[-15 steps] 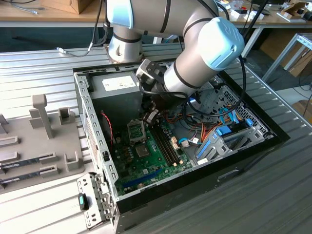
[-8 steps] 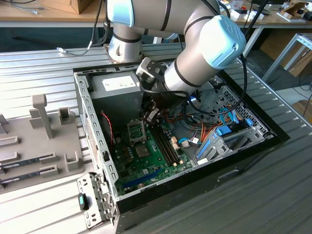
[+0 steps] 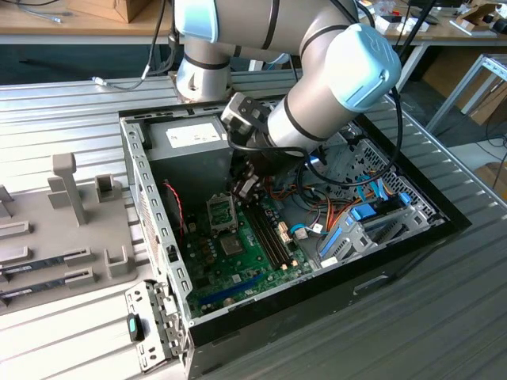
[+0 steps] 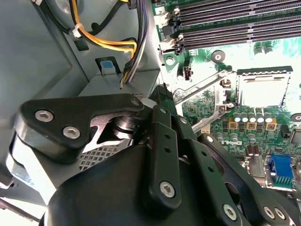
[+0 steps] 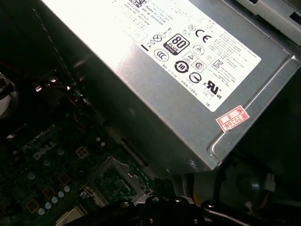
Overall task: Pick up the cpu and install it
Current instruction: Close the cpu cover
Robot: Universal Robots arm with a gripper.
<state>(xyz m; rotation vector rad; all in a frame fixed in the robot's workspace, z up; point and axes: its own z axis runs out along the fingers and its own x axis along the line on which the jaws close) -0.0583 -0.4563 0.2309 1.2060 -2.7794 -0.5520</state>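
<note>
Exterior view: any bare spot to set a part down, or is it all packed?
Free: the ribbed metal table on the exterior view's right of the computer case, and the near right corner. Crowded: inside the case, where the gripper hangs over the green motherboard beside the power supply and cables; the grey fixture tray holds stands.

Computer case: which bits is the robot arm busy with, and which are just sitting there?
For the job:
gripper, down over the motherboard
cpu socket

Just sitting there:
power supply
memory slots
yellow and black cables
grey rack
</note>
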